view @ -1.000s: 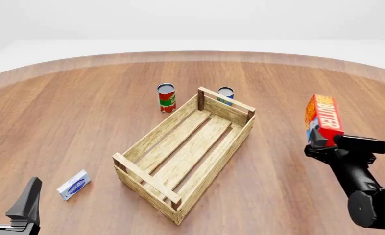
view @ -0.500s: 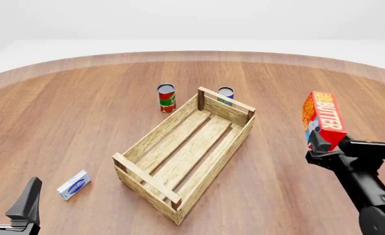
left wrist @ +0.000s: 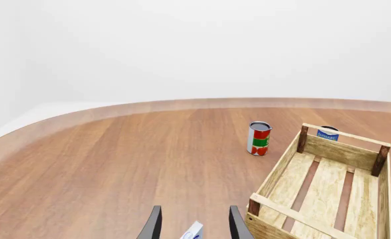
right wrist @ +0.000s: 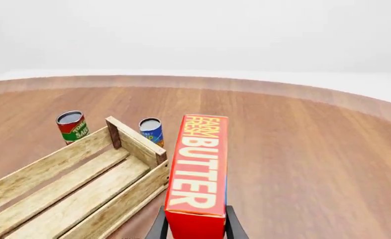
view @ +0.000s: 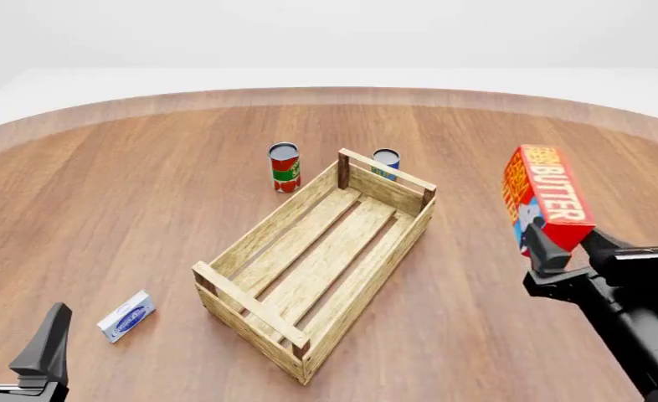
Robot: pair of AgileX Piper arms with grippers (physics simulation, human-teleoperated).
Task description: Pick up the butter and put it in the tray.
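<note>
The butter [view: 547, 197], a red-orange carton with white lettering, hangs in the air to the right of the tray [view: 253, 237], held at its lower end by my right gripper [view: 555, 248], which is shut on it. The right wrist view has the butter [right wrist: 200, 172] upright between the fingers, with the tray [right wrist: 132, 142] of light wooden slats beside it. My left gripper [view: 14, 342] stays open low at the table's near left, holding nothing. Its two fingers [left wrist: 153, 225] frame a corner of the small white-and-blue box [left wrist: 192, 231].
A red-and-green can [view: 285, 167] stands just left of the tray's far end and a blue can [view: 386, 162] stands behind that end. A small white-and-blue flat box [view: 125, 316] lies on the table near my left gripper.
My right gripper has lifted the butter higher and carried it slightly left toward the tray. The left arm has not moved.
</note>
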